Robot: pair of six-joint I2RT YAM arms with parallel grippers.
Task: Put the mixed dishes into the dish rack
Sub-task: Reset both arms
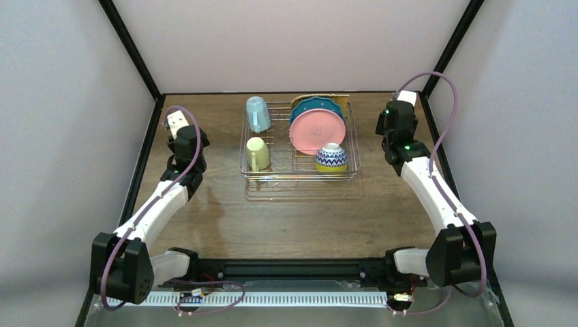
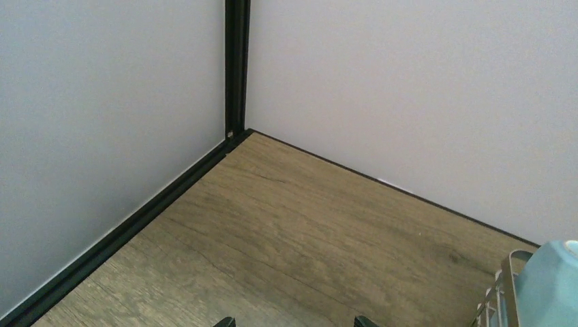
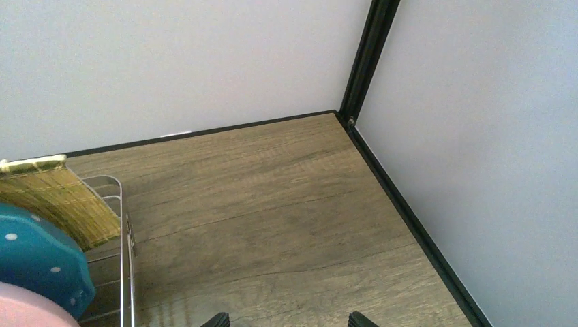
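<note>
All six dishes sit inside the dish rack (image 1: 286,176), the silver wire basket on the wooden table (image 1: 307,218). Both arms are held away from the rack, one on each side.

In the rack's right half three plates are stacked on edge. The pink round plate (image 1: 317,131) is nearest the rack's front. The teal dotted plate (image 1: 315,107) shows above and behind it, and the tan woven-look plate (image 1: 322,97) is a thin strip against the rack's far wall.

The blue-and-white patterned bowl (image 1: 331,158) rests in the rack's near right corner, just in front of the pink plate, with its patterned outside and white top showing. The light-blue mug (image 1: 257,113) occupies the rack's far left corner, and the pale yellow-green mug (image 1: 257,153) lies in the near left, just in front of it.

The left gripper (image 2: 296,321) is off the rack's left side — jaws spread wide, with nothing between the tips but bare wood. In the left wrist view the rack's corner wire and the light-blue mug appear at the lower right edge.

The right gripper (image 3: 290,320) is off the rack's right side, its jaws equally wide apart and grasping nothing. The right wrist view catches the rack's far right corner at lower left, with the tan, teal and pink plates layered there.
</note>
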